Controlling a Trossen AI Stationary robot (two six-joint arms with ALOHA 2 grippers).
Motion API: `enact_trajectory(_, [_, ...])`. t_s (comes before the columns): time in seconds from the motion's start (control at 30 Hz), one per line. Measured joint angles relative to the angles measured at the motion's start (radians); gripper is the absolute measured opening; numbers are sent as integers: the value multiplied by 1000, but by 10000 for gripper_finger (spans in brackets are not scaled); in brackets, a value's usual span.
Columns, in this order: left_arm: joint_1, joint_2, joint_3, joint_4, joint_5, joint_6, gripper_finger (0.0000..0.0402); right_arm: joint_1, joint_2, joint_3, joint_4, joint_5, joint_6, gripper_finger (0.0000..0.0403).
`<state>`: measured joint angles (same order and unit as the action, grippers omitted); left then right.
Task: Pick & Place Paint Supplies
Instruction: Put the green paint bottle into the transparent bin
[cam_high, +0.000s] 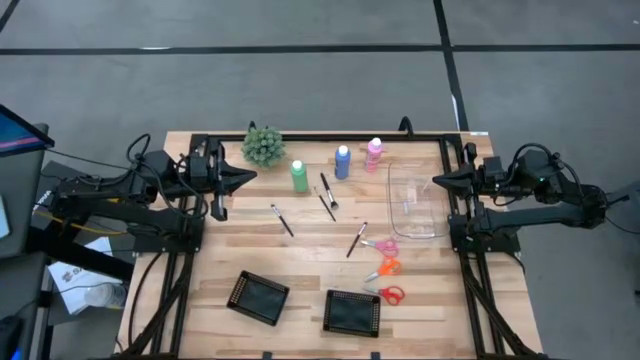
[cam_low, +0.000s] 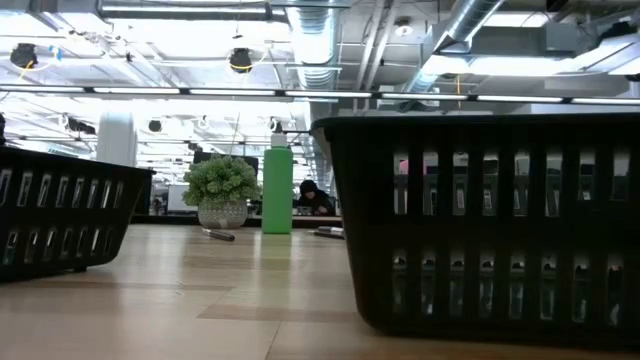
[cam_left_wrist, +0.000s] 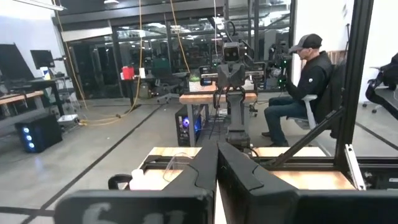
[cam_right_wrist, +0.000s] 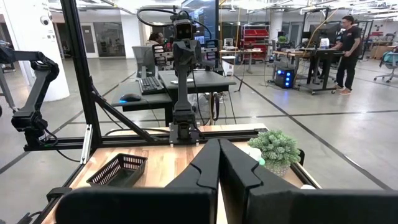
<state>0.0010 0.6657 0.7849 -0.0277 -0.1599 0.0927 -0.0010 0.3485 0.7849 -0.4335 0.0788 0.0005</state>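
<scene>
1. Two dark arms wait at opposite table edges in the high view: the left hand (cam_high: 243, 177) and right hand (cam_high: 440, 181) are both pinched closed on nothing, held back, probably to leave the middle free. On the wooden-plank table (cam_high: 310, 265) the green bottle (cam_high: 299, 176), blue bottle (cam_high: 342, 162) and pink bottle (cam_high: 374, 153) stand in a slanting row beside the bushy green plant ball (cam_high: 263, 146). Thin dark-handled brushes (cam_high: 326, 196) lie scattered between them and the small pink, orange and red scissors (cam_high: 386, 268). A clear plastic bin (cam_high: 417, 203), likely the drop-off, sits near the right arm.
2. Low view: two black slotted trays (cam_low: 480, 215) stand closest, the green bottle (cam_low: 277, 190) upright beyond.
3. Left wrist view: closed fingers (cam_left_wrist: 199, 177) point across the table; a seated person (cam_left_wrist: 305, 87) is behind.
4. Right wrist view: its fingers (cam_right_wrist: 208, 168) meet likewise, the plant ball (cam_right_wrist: 275, 148) ahead.
</scene>
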Motion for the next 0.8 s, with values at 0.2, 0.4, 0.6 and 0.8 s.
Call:
enact_trajectory(0.2, [0, 11, 0, 0, -8, 0, 0, 0, 0, 0, 15, 0, 0, 0])
enact_trajectory(0.4, [0, 49, 0, -31, -9, -77, 0, -1, 13, 1, 94, 0, 21, 0])
enact_trajectory(0.6, [0, 124, 0, -14, -10, -121, 0, -2, 41, 0, -19, 68, 61, 0])
enact_trajectory(0.8, [0, 224, 0, 16, -13, -121, 5, -2, 129, -16, -162, 158, 73, 5])
